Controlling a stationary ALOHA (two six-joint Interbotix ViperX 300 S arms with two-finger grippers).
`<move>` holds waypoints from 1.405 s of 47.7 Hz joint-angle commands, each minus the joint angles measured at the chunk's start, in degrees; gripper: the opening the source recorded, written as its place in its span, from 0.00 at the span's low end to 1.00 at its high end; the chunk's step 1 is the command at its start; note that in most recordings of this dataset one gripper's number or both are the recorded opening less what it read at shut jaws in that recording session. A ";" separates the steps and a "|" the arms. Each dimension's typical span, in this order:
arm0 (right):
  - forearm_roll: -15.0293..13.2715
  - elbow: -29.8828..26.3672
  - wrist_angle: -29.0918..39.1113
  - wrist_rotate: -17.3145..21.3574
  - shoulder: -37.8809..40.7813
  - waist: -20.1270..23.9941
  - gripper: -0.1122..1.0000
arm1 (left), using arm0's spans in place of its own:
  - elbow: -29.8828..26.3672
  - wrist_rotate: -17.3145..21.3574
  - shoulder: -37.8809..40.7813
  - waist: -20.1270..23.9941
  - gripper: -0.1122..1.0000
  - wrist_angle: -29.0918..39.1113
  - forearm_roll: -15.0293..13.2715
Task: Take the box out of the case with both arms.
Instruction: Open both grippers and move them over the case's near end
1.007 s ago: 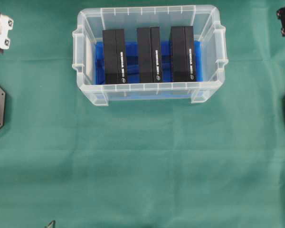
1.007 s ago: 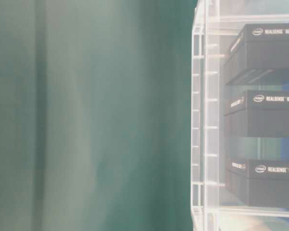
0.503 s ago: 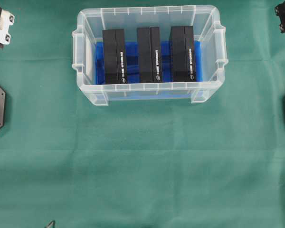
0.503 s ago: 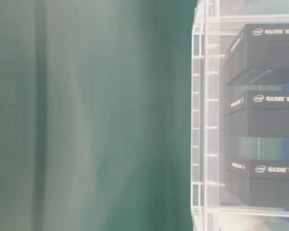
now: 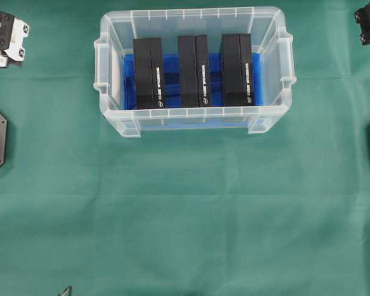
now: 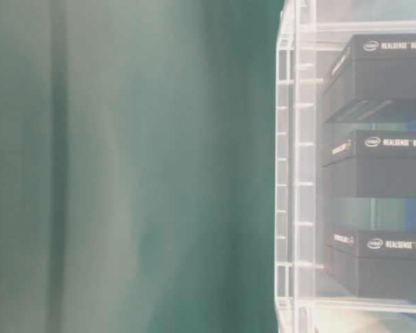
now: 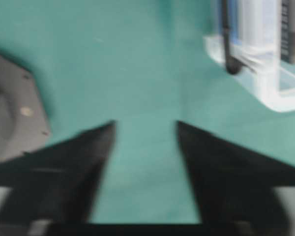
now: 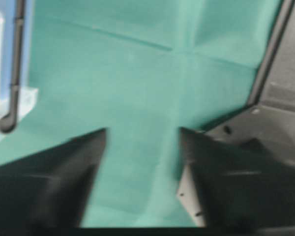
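The case (image 5: 194, 123) sits at 12 o'clock on the green cloth (image 5: 185, 209). Three black boxes (image 5: 193, 61) stand on edge inside, side by side on the blue sheet (image 5: 128, 80). The left gripper (image 7: 145, 129) at 10 o'clock and the right gripper (image 8: 142, 132) at 2 o'clock both hover over bare cloth, jaws spread apart, holding nothing.

Both wrist views are blurred; the case (image 6: 298, 166) is cropped table-level.

light: even, bright, soft shadows | overhead: sharp | wrist views: blurred | table-level: hazy, out of focus
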 commanded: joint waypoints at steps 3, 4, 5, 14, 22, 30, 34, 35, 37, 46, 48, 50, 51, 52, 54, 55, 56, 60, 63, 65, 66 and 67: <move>-1.32 -0.53 -0.53 0.26 -0.44 -0.09 0.93 | -0.70 -1.58 0.09 0.18 0.77 -0.18 -0.18; -1.41 -0.53 -0.53 0.35 -0.35 -0.09 0.96 | -0.70 -1.93 0.09 0.18 0.81 -0.26 -0.09; -1.49 -0.53 -0.53 0.44 -0.44 -0.09 0.96 | -0.70 -2.11 0.09 0.18 0.84 -0.26 -0.09; -1.32 -0.53 -3.25 0.62 -0.44 -0.09 0.96 | -0.79 -3.60 0.09 0.18 0.91 -0.35 -0.09; -1.14 -0.35 -2.64 0.53 -0.70 -0.09 0.96 | -1.05 -3.87 -0.44 -0.09 0.91 -1.14 -0.09; -1.23 -0.26 -1.93 0.53 -0.88 -0.09 0.96 | -1.14 -5.63 -1.05 -0.18 0.91 -4.39 -0.18; -1.14 -0.35 -1.58 0.62 -0.97 -0.09 0.96 | -1.14 -6.59 -1.05 -0.18 0.91 -4.57 -0.18; -1.14 -0.26 -1.49 0.62 -0.88 -0.09 0.96 | -1.14 -6.68 -1.05 -0.18 0.91 -4.57 -0.18; -1.14 -0.26 -1.32 0.62 -0.97 -0.09 0.96 | -1.23 -6.68 -1.05 -0.18 0.91 -4.57 -0.18; -0.97 -0.62 -2.02 1.32 -0.44 -0.09 0.96 | -1.93 -6.77 0.26 -0.18 0.91 -4.48 -0.53; -0.79 -0.79 -2.20 1.85 0.09 -0.09 0.96 | -2.46 -6.77 1.05 -0.18 0.91 -4.48 -0.53; -0.53 -1.05 -2.64 2.37 0.70 -0.09 0.96 | -2.99 -6.77 1.93 -0.18 0.91 -4.39 -0.53; -0.26 -1.32 -3.08 2.72 1.23 -0.09 0.96 | -3.34 -6.77 2.37 -0.18 0.91 -4.31 -0.62; -0.09 -1.49 -3.43 2.99 1.49 -0.09 0.96 | -3.69 -6.77 2.90 -0.18 0.91 -4.22 -0.53; 0.26 -1.85 -4.13 3.25 2.29 0.00 0.96 | -4.92 -6.68 4.48 -0.18 0.91 -3.87 -0.62; 0.44 -2.11 -4.57 3.43 2.64 0.09 0.96 | -5.45 -6.68 5.10 -0.18 0.91 -3.69 -0.53; 0.53 -2.29 -5.01 3.43 3.08 0.26 0.96 | -5.89 -6.59 5.71 -0.18 0.91 -3.52 -0.53; 0.70 -3.43 -6.59 3.60 4.83 0.88 0.96 | -8.17 -6.42 8.44 -0.18 0.91 -2.72 -0.44; 0.97 -4.57 -7.73 3.69 6.59 1.49 0.96 | -10.02 -6.24 10.46 -0.35 0.91 -2.20 -0.35; 1.05 -5.27 -7.91 3.69 7.82 1.85 0.96 | -11.25 -6.15 11.87 -0.62 0.91 -1.85 -0.18; 1.05 -5.71 -8.00 3.69 8.44 1.93 0.96 | -12.30 -6.06 12.83 -0.79 0.91 -1.49 -0.18; 1.14 -6.15 -8.00 3.69 9.05 2.11 0.96 | -13.01 -5.98 13.45 -0.88 0.91 -1.23 -0.18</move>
